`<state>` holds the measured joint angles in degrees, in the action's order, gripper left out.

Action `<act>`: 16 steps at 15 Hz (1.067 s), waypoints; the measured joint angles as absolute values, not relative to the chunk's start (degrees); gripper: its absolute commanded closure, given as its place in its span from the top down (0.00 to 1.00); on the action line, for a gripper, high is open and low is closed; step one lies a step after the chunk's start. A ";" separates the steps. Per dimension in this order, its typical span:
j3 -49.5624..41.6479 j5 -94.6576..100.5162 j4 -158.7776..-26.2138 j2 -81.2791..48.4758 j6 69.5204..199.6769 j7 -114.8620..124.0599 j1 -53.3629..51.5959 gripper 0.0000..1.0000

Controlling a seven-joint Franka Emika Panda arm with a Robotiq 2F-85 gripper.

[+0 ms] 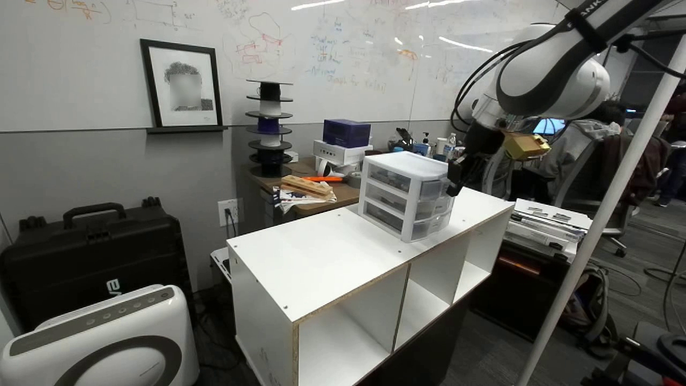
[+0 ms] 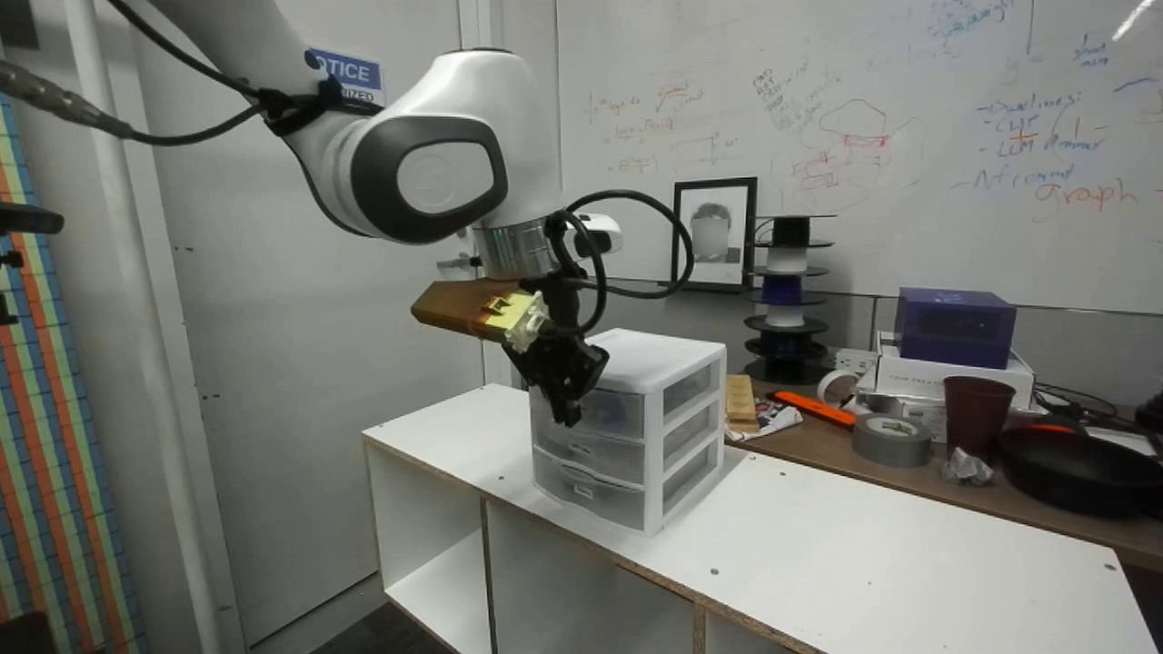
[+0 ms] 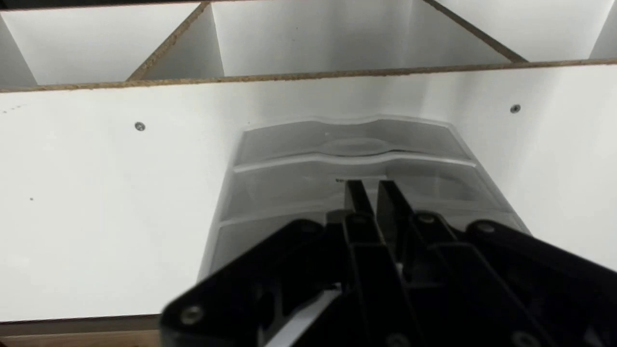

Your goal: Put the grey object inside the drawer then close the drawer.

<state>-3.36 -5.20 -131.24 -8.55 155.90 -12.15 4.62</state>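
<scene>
The white-framed drawer unit (image 1: 410,165) stands on the white cabinet, also in an exterior view (image 2: 677,352). Its translucent drawers all look shut. The top drawer (image 2: 613,413) also shows in the wrist view (image 3: 253,233), partly covered by the gripper. My gripper (image 3: 371,185) points down at the front of the top drawer, and shows in both exterior views (image 1: 455,179) (image 2: 568,420). Its fingers stand a narrow gap apart with nothing seen between them. Whether they touch the drawer front or its handle I cannot tell. The grey object in view is a tape roll on the brown desk.
The large white open-fronted cabinet (image 1: 321,262) carries the drawer unit. Behind it, a brown desk (image 2: 818,463) holds a grey tape roll (image 2: 892,440), a dark red cup (image 2: 977,413), a black pan (image 2: 1081,468) and boxes. A pale pole (image 1: 605,209) stands near the arm.
</scene>
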 measured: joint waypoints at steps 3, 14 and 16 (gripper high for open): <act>-3.03 -5.20 -127.92 -11.05 154.68 -9.96 4.62 0.14; -3.31 -2.27 -123.94 -9.50 138.18 -8.28 4.76 0.98; -3.16 -1.96 -124.06 -6.87 132.88 -8.26 4.58 1.00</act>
<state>-3.16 -1.96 -124.06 -6.87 132.88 -8.26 4.58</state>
